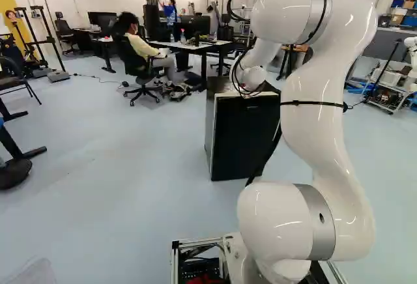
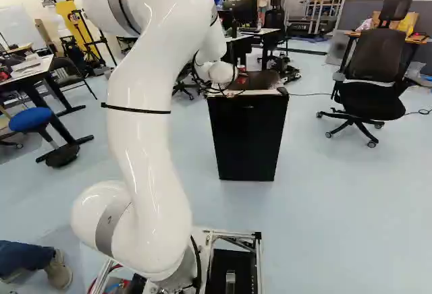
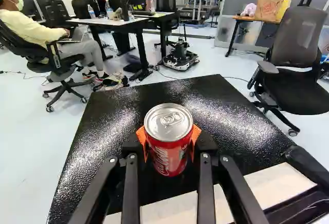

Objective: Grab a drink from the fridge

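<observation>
A red drink can (image 3: 168, 139) with a silver lid stands upright between the orange pads of my gripper (image 3: 169, 143) in the wrist view. Both pads touch its sides, so the gripper is shut on it. The can is over the black top of the small fridge (image 3: 118, 112); whether its base touches that top I cannot tell. In the base views the black fridge (image 1: 244, 137) (image 2: 248, 139) stands ahead of my base, its front face looking closed. My wrist is over it there, and both gripper and can are hidden.
Beyond the fridge stands a desk (image 3: 121, 24) with monitors and bottles, a seated person beside it. An empty black office chair (image 2: 368, 98) is right of the fridge in the right base view. A small wheeled machine (image 3: 180, 57) sits on the floor behind the fridge.
</observation>
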Tool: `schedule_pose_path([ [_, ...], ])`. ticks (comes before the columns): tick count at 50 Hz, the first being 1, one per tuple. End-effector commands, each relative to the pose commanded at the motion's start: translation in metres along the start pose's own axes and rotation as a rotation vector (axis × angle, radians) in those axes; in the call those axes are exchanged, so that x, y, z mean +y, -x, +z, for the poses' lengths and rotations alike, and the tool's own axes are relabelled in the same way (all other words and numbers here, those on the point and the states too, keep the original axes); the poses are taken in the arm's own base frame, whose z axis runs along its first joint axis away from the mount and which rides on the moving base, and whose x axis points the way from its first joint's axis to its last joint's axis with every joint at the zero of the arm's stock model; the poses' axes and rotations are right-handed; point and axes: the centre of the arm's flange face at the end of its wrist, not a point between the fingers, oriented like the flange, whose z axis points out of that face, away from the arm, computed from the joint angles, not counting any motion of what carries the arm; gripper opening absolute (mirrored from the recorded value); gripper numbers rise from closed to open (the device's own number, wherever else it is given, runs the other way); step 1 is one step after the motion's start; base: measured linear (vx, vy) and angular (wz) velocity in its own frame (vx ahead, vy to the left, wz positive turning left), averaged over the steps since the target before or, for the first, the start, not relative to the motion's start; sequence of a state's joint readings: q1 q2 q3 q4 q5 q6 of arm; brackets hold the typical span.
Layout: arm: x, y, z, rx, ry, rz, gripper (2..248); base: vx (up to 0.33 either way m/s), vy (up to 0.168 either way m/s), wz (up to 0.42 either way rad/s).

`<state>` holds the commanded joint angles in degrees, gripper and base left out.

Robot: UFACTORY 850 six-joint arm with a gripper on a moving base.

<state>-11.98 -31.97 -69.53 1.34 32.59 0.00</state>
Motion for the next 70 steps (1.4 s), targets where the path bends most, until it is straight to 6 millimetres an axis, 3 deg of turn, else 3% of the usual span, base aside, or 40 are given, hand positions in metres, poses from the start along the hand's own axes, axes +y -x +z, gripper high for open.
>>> schedule_pose_path([
  [13, 0.000, -0.014, -0.007, 0.023, 0.000, 0.000, 100, 0.000, 0.000, 0.000],
  [41, -0.003, -0.012, -0.014, 0.023, -0.005, -0.002, 100, 0.000, 0.000, 0.000],
  [70, -0.016, -0.002, -0.050, 0.022, -0.026, -0.011, 100, 0.000, 0.000, 0.000],
])
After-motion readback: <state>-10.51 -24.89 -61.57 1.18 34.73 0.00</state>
